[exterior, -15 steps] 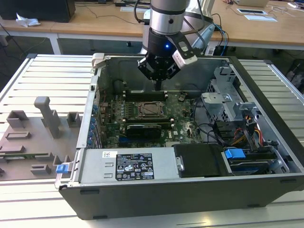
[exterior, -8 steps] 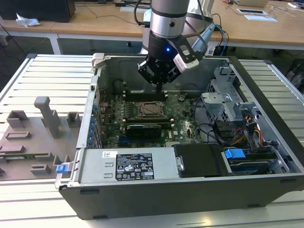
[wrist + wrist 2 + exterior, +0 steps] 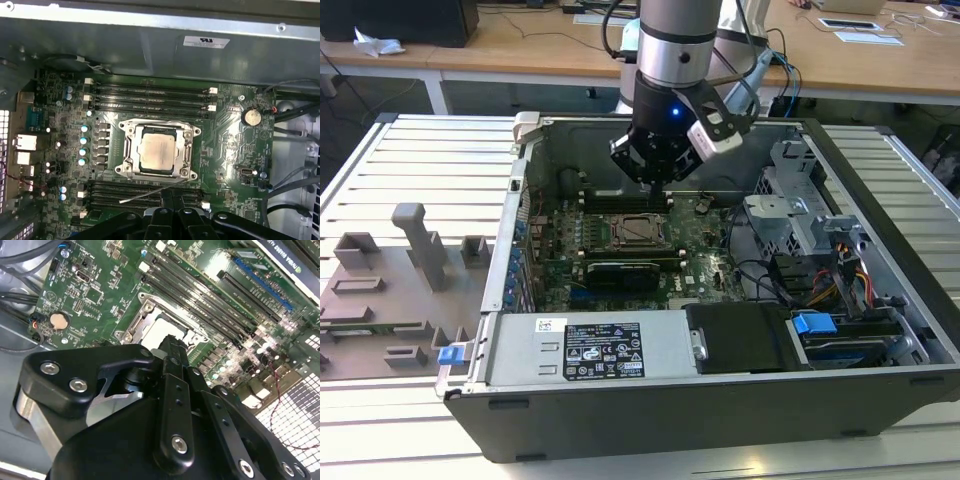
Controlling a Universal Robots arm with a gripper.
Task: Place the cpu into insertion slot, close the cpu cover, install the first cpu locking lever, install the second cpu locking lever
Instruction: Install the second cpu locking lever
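Observation:
The cpu [image 3: 156, 152] lies flat in the insertion slot [image 3: 193, 131], its silver top showing through the window of the cpu cover [image 3: 134, 150], which lies down around it. A thin metal locking lever [image 3: 145, 196] sticks out from the slot's corner over the nearby memory slots, unlatched. My gripper [image 3: 173, 192] hovers above the board beside the slot, shut, with nothing between its fingers. In the second wrist view my gripper [image 3: 173, 342] reaches just in front of the cpu [image 3: 161, 332]. In the exterior view my gripper [image 3: 655, 183] hangs over the far edge of the cpu [image 3: 638, 231].
The open computer case [image 3: 525, 215] walls in the motherboard. Memory slots [image 3: 150, 92] flank the slot on two sides. A black graphics card [image 3: 625, 272], a power supply [image 3: 590, 350], a drive cage [image 3: 800, 215] and cables [image 3: 770, 275] crowd the case. Grey fixtures [image 3: 390, 290] stand at the exterior view's left.

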